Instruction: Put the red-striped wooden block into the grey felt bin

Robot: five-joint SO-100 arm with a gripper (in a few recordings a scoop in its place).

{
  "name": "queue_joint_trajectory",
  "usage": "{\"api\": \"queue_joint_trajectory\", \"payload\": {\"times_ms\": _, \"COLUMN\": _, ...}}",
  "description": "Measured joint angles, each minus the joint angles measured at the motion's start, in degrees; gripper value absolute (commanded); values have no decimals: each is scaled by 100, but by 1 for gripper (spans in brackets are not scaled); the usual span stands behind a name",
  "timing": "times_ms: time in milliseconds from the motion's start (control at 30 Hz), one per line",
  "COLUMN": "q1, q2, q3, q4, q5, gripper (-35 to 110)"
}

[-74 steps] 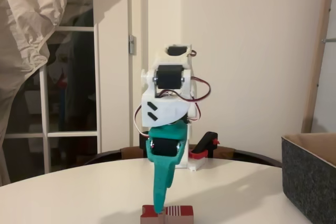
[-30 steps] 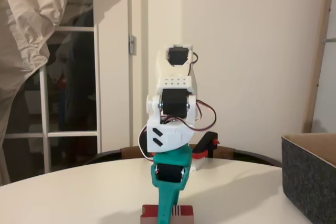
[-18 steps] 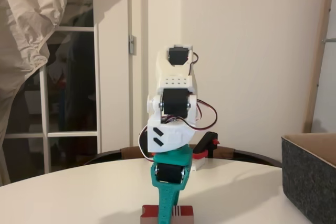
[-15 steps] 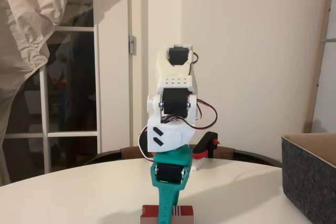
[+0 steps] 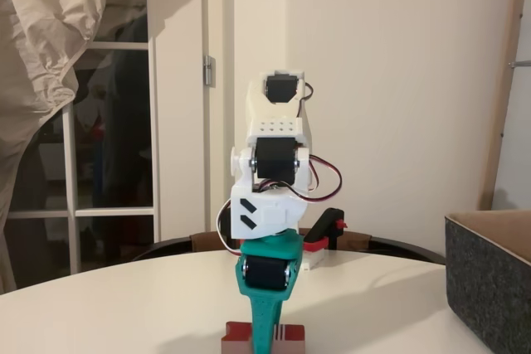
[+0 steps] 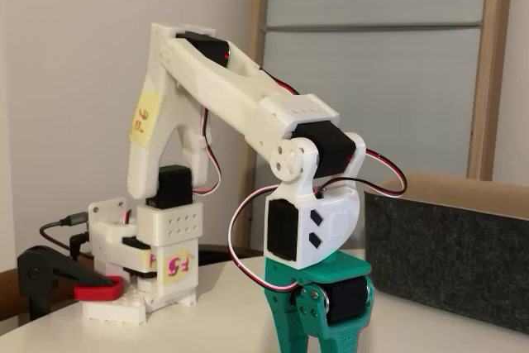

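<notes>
The red-striped wooden block lies at the bottom edge of a fixed view, in the middle of the white table. My teal gripper points down at a slant over its centre. One finger covers the block's front face and the other is hidden behind it, so the jaws are closing across the block. In the other fixed view the gripper is cut off by the lower edge and the block is out of sight. The grey felt bin stands at the right edge, also seen behind the arm.
A red-and-black clamp holds the arm's base at the table's far edge, and the same clamp sits left of the base. A wall and a glass door lie beyond. Open tabletop stretches between block and bin.
The gripper swung from the block's left part to its centre and began closing. In the last half second the wrist and the block hardly moved.
</notes>
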Motion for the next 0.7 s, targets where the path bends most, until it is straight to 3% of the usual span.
{"api": "queue_joint_trajectory", "payload": {"times_ms": 700, "q1": 62, "q2": 132, "q3": 62, "q4": 0, "q5": 176, "gripper": 4}}
